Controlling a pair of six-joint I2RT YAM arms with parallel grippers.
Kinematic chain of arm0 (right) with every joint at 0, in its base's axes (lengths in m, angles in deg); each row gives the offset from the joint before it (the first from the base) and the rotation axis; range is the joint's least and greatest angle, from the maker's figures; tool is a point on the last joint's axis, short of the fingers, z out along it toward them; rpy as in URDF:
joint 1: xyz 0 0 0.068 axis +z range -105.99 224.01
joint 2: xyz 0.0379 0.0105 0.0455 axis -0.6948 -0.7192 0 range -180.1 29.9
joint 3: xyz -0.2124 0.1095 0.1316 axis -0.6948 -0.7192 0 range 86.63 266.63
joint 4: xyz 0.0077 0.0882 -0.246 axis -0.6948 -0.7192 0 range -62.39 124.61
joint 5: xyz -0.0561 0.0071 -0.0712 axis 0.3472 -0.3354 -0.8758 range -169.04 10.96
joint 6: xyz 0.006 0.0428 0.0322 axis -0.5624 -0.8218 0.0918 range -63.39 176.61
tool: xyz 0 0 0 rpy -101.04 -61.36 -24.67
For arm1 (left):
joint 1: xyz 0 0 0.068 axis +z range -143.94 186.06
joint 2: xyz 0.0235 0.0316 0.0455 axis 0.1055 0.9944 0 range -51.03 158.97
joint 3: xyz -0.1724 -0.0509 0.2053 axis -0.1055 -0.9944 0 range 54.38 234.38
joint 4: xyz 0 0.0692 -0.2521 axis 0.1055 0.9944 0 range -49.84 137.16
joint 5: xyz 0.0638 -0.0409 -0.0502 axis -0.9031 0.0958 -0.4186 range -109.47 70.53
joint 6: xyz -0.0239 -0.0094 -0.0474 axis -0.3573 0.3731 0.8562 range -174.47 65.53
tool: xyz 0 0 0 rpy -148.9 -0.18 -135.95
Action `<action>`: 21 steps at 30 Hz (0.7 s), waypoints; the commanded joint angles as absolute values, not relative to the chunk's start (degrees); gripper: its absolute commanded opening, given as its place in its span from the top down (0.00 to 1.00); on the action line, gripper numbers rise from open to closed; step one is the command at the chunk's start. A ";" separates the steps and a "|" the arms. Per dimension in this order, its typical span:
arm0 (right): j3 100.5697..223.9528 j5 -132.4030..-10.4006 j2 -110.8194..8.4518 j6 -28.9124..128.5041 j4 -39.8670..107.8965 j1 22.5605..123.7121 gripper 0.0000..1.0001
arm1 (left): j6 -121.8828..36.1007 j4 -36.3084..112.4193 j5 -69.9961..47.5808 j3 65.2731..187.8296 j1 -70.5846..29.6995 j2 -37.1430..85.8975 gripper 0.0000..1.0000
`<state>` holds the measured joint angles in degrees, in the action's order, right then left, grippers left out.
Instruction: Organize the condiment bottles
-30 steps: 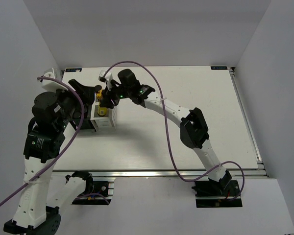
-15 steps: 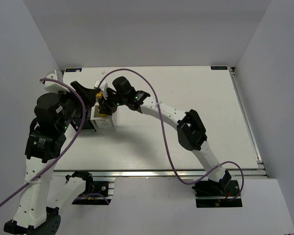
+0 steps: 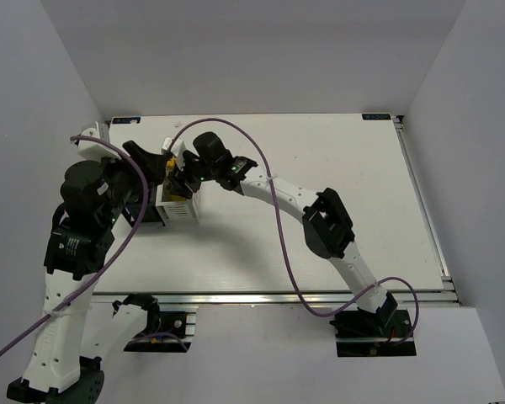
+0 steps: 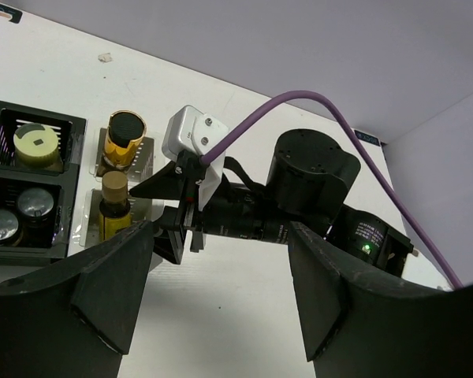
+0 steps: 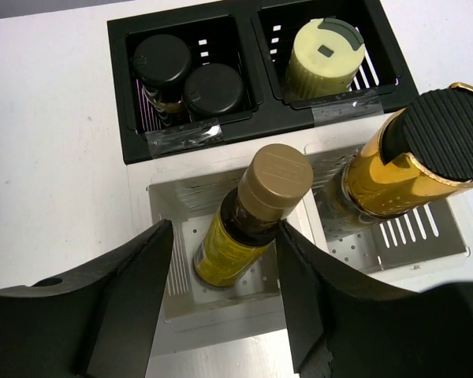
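In the right wrist view the yellow bottle [image 5: 244,228] with a tan cap stands tilted in the left cell of the white slatted box [image 5: 221,319]. My right gripper [image 5: 223,236] is open around it, with its right finger close to the bottle's neck. The amber bottle [image 5: 378,177] with a black cap stands in the right cell. Two dark bottles [image 5: 162,61] [image 5: 213,88] stand together in one cell of the black stand [image 5: 252,118]. My left gripper [image 4: 221,268] is open and empty high above the black stand just beside the box.
A cream-capped jar [image 5: 325,49] fills the other cell of the black stand. Both arms crowd the box [image 3: 178,212] at the table's back left. The right arm's purple cable [image 3: 269,160] loops over the table's middle.
My right gripper has lowered a little over the white box with the yellow bottle between its fingers. The left arm has barely moved.
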<state>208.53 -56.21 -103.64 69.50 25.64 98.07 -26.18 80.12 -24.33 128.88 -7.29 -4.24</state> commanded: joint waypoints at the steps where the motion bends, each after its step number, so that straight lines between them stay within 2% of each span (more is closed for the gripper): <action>1: 209.67 -55.84 -102.12 69.71 27.58 97.98 0.39 | -26.35 78.83 -23.42 128.65 -7.48 -4.62 0.21; 7: 208.28 -47.68 -93.60 62.34 29.42 94.91 0.37 | -26.26 77.78 -23.25 128.65 -7.48 -4.62 0.23; 10: 203.29 -44.95 -88.07 55.57 31.79 91.57 0.28 | -26.08 76.90 -22.20 127.69 -7.48 -4.71 0.29; 11: 201.00 -44.77 -85.79 51.90 31.80 89.38 0.25 | -25.91 76.20 -21.76 126.90 -7.57 -4.62 0.34; 12: 200.97 -44.42 -84.72 50.56 31.62 88.23 0.25 | -25.82 76.19 -21.41 126.54 -7.57 -4.62 0.34; 15: 193.70 -42.92 -79.82 48.53 32.15 83.13 0.24 | -25.21 74.18 -19.82 125.14 -7.48 -4.62 0.48; 16: 191.68 -42.92 -78.57 49.05 31.98 82.16 0.24 | -25.12 73.13 -19.56 124.35 -7.48 -4.62 0.56; 19: 185.52 -43.10 -74.79 51.24 30.13 78.56 0.28 | -24.68 71.11 -17.36 122.94 -7.48 -4.19 0.71; 21: 181.74 -43.45 -72.34 53.00 28.73 76.89 0.33 | -24.59 70.57 -16.40 122.59 -7.48 -3.57 0.75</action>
<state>185.98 -44.76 -73.98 52.36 30.64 76.92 -24.93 73.90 -19.39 123.22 -7.31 -3.83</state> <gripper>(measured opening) 0.683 0.265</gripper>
